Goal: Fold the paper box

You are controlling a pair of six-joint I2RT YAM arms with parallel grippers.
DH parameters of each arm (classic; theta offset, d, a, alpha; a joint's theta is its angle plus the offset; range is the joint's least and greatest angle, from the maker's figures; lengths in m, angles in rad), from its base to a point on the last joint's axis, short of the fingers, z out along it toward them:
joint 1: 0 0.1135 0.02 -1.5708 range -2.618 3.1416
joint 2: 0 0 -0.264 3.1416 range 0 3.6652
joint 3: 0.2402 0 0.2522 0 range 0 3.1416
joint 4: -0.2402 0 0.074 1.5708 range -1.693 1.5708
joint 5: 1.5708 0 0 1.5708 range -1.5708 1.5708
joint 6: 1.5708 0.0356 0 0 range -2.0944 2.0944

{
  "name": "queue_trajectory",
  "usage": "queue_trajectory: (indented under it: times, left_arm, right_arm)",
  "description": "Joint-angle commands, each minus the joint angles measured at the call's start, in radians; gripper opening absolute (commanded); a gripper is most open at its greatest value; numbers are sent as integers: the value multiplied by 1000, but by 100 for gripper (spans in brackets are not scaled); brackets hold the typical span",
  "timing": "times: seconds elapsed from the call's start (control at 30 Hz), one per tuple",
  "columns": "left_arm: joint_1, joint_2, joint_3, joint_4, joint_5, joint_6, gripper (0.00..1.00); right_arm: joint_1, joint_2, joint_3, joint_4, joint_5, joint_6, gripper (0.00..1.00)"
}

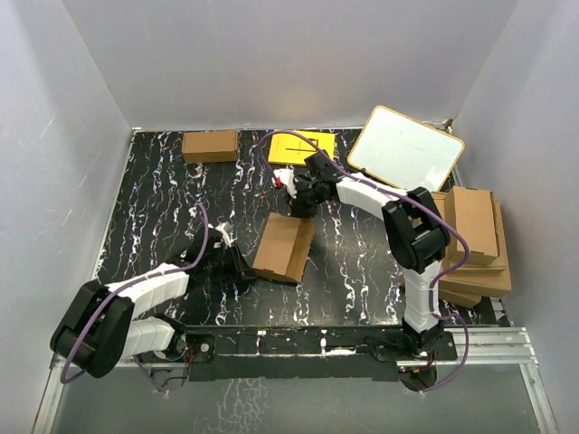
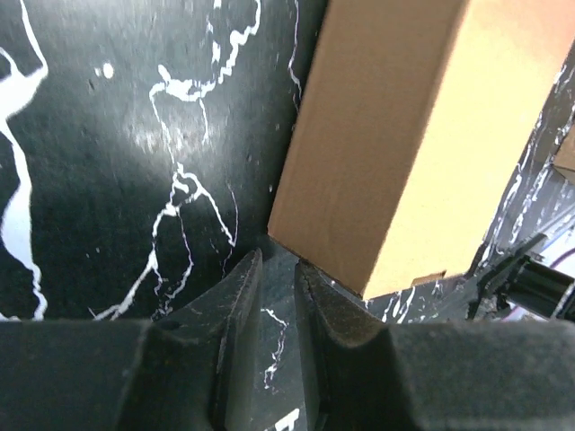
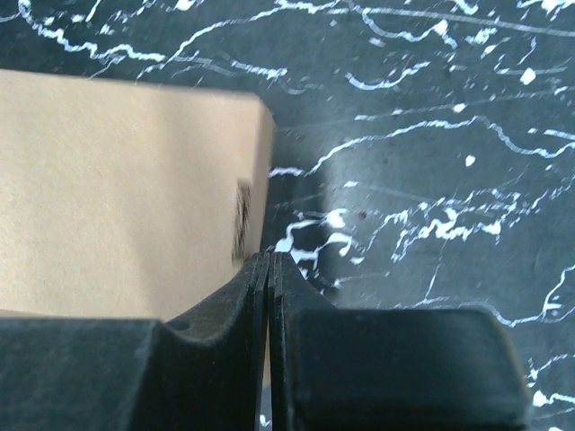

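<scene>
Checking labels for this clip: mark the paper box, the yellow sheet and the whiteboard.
paper box [image 1: 283, 247], top external view, middle of top face.
yellow sheet [image 1: 303, 146], top external view, its centre.
whiteboard [image 1: 405, 149], top external view, white surface.

Top external: fixed high above and behind the near edge of the bench [image 1: 163, 181], tilted down and forward, far enough back to take in the whole top and the pale walls [image 1: 54, 136] around it.

Left wrist: mounted right behind the left tool [image 2: 278, 260], very near, aimed out past it onto the bench and one lower corner of the paper box [image 2: 377, 135].

Right wrist: set tight behind the right tool [image 3: 270, 260], pointed steeply down at the bench, with a box face at left.

Shared across all three: the paper box at mid-bench, caught from opposite sides in the two wrist views.
</scene>
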Motion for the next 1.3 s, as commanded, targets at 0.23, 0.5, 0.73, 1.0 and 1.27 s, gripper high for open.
queue_trajectory:
  times: [0.23, 0.5, 0.73, 1.0, 1.27]
  left_arm:
    - [9, 74, 184, -70, -129, 114, 30]
    - [19, 248, 343, -85, -93, 175, 31]
    - [36, 414, 531, -122, -39, 246, 31]
    - [59, 574, 787, -257, -59, 358, 32]
    - [108, 420, 856, -361, -210, 472, 39]
  right_arm:
    - [8, -272, -260, 6, -20, -69, 8]
    - [8, -428, -461, 40, -10, -52, 8]
    - [8, -521, -571, 66, -86, -30, 9]
    - [10, -548, -615, 25, -244, -86, 13]
    - [-2, -601, -607, -88, -260, -234, 26]
